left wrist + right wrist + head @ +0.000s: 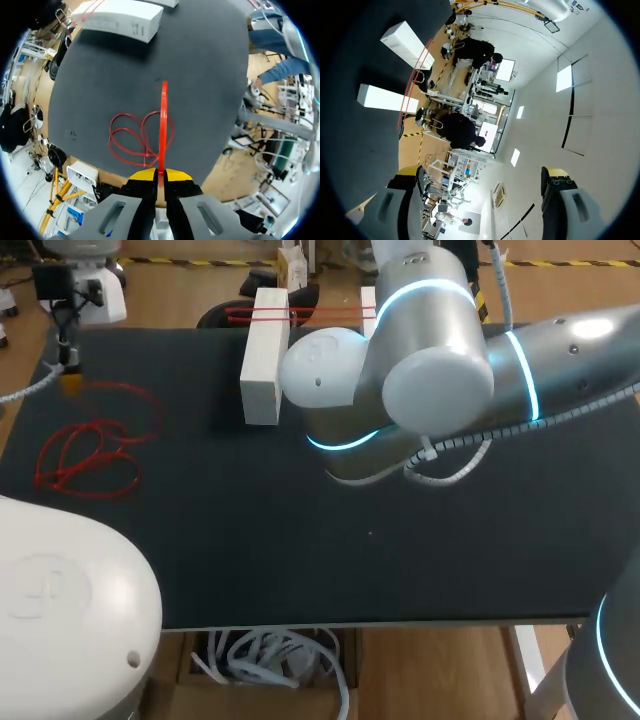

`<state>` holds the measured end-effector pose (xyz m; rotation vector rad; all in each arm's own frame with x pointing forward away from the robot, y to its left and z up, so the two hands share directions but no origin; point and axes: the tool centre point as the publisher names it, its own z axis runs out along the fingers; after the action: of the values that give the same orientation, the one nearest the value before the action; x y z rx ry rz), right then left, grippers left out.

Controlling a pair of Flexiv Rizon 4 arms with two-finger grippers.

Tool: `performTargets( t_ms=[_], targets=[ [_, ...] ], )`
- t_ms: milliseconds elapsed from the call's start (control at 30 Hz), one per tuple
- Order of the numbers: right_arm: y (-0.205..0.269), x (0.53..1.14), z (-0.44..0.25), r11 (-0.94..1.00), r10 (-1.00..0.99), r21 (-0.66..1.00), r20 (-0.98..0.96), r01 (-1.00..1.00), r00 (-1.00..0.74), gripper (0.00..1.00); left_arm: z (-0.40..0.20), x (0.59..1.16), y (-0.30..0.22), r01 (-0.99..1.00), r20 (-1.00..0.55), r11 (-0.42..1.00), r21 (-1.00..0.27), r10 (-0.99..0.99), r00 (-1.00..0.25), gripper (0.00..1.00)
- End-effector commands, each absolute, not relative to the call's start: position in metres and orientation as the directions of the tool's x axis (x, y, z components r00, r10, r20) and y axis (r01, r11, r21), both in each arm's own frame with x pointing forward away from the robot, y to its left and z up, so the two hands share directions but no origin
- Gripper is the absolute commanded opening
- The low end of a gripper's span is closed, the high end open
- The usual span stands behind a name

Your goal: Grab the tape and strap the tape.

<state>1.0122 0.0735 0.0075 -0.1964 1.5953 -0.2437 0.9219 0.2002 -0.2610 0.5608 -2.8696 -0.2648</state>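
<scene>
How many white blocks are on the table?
2. One white block stands at the table's far edge; the second block is beside it, mostly hidden behind the right arm, with red tape stretched across both.

Light's bright and comes from overhead. The matte black worktop (300,560) soaks it up, so hardly any shadows show. There are glare spots on the right arm (590,335), and the left arm (60,600) up close is soft and blurry. The red tape (162,120) looks crisp in the left wrist view, while the white block (120,22) bends near the edge.
</scene>
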Motion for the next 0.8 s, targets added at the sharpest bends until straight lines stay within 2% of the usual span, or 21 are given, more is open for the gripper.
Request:
performTargets(
  t_ms=[33,167,200,233,267,800],
  targets=[
    [0.0721,1.0118,0.0106,0.960,-0.278,-0.279,-0.959,0.019,-0.046,1.00,-0.2709,0.9366,0.2078,-0.344,0.238,0.902,0.262,-0.406,-0.882,0.00],
    [0.0721,1.0118,0.0106,0.960,-0.278,-0.279,-0.959,0.019,-0.046,1.00,-0.2749,0.9387,0.2120,-0.355,0.238,0.897,0.265,-0.418,-0.877,0.00],
    [0.0721,1.0118,0.0106,0.960,-0.278,-0.279,-0.959,0.019,-0.046,1.00,-0.2755,0.9387,0.2127,-0.350,0.230,0.903,0.250,-0.407,-0.884,0.15],
    [0.0721,1.0118,0.0106,0.960,-0.278,-0.279,-0.959,0.019,-0.046,1.00,-0.2755,0.9387,0.2127,-0.350,0.230,0.903,0.250,-0.407,-0.884,0.47],
    [0.0721,1.0118,0.0106,0.960,-0.278,-0.279,-0.959,0.019,-0.046,1.00,-0.2755,0.9387,0.2127,-0.350,0.230,0.903,0.250,-0.407,-0.884,1.00],
    [0.0721,1.0118,0.0106,0.960,-0.278,-0.279,-0.959,0.019,-0.046,1.00,-0.2755,0.9387,0.2127,-0.350,0.230,0.903,0.250,-0.407,-0.884,1.00]
  ],
)
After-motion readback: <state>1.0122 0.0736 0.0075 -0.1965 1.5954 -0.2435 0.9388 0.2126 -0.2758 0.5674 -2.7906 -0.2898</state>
